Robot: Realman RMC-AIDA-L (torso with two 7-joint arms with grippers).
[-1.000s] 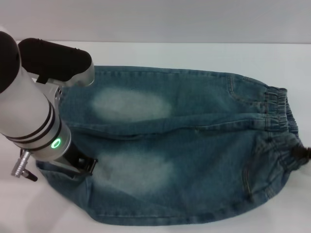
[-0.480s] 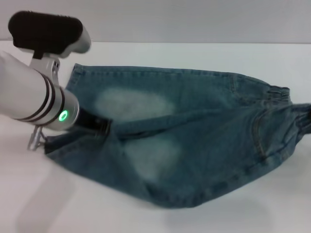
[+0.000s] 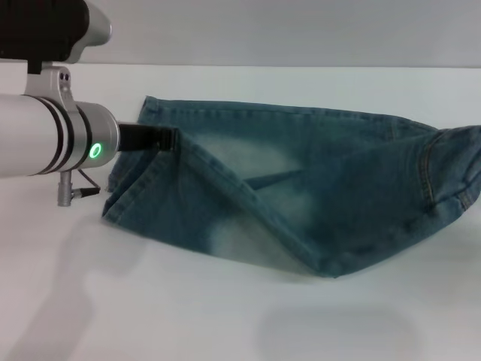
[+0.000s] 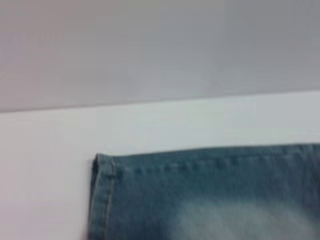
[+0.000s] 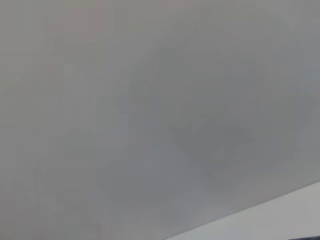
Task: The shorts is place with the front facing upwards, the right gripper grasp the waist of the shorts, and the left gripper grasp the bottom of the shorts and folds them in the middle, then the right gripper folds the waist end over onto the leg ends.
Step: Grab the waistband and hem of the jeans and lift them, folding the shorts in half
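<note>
The near leg end of the shorts [image 3: 301, 188] is held pinched in the left gripper [image 3: 171, 140] and has been lifted and carried back over the far leg since a moment ago, so the middle fold is nearly made. The waist end has been raised at the right edge, though the right gripper is out of sight. The shorts are spread on a white table [image 3: 225, 316], with a plain grey wall [image 3: 301, 30] behind.

Shorts [image 3: 316, 195]: faded matt denim; table [image 3: 225, 316]: smooth, white.
</note>
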